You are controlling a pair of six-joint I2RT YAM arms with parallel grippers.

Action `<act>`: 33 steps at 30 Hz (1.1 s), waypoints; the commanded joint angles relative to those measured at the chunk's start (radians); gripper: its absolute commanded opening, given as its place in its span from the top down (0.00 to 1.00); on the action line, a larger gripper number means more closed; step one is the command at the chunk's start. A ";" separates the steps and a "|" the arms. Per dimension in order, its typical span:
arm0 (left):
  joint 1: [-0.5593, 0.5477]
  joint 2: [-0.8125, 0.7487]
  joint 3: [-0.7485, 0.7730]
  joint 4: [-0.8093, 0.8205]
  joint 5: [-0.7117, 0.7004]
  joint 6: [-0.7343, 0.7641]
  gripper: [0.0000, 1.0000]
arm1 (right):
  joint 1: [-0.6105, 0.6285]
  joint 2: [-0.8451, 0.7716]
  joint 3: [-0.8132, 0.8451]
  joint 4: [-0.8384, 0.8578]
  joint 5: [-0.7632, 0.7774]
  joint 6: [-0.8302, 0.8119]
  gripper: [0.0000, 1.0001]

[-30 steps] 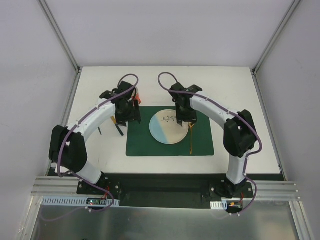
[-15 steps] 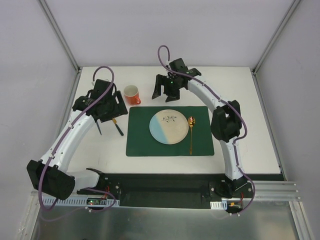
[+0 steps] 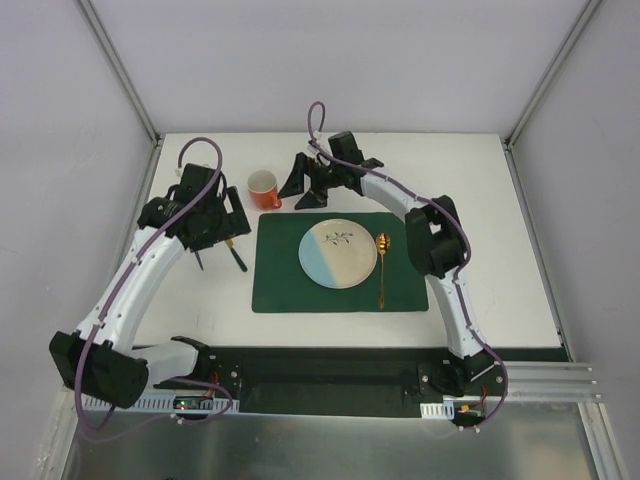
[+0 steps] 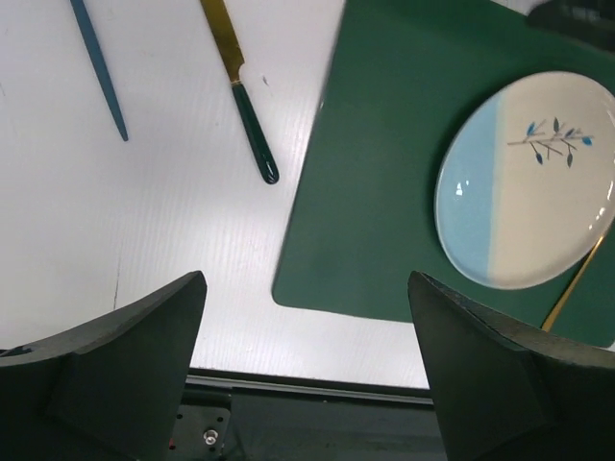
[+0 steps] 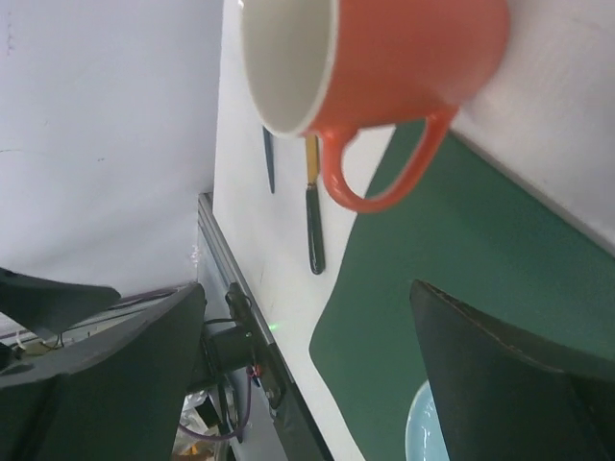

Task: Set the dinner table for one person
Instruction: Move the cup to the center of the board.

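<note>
Right tool (image 5: pixel 307 379) gapes beside upright orange mug (image 5: pixel 404 58).

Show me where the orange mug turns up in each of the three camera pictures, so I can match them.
Top external: the orange mug stands just beyond the far left corner of the green placemat.
Left wrist: not in it.
Right wrist: the mug fills the top edge, handle pointing down.
Shared landmark: the green placemat shows in all three.

Top camera looks down from behind onto the dinner table (image 3: pixel 480 200); nearer wrist cameras share the placemat (image 3: pixel 290 290).
</note>
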 commanded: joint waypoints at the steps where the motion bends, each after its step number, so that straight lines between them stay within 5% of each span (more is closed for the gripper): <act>1: 0.058 0.160 0.110 0.015 -0.055 0.027 0.12 | -0.018 -0.195 -0.116 0.001 0.022 -0.048 0.10; 8: 0.152 0.506 0.380 0.044 -0.012 0.057 0.12 | -0.023 -0.364 -0.113 -0.346 0.117 -0.247 0.11; 13: 0.158 0.740 0.585 0.044 -0.003 0.094 0.15 | -0.023 -0.476 -0.148 -0.448 0.155 -0.293 0.11; 28: 0.159 0.965 0.728 0.164 0.102 0.159 0.19 | -0.015 -0.637 -0.368 -0.556 0.241 -0.370 0.11; 31: 0.158 0.988 0.731 0.185 0.105 0.174 0.29 | -0.013 -0.637 -0.382 -0.565 0.243 -0.377 0.11; 33: 0.158 1.003 0.734 0.202 0.109 0.182 0.54 | -0.013 -0.637 -0.389 -0.567 0.238 -0.377 0.11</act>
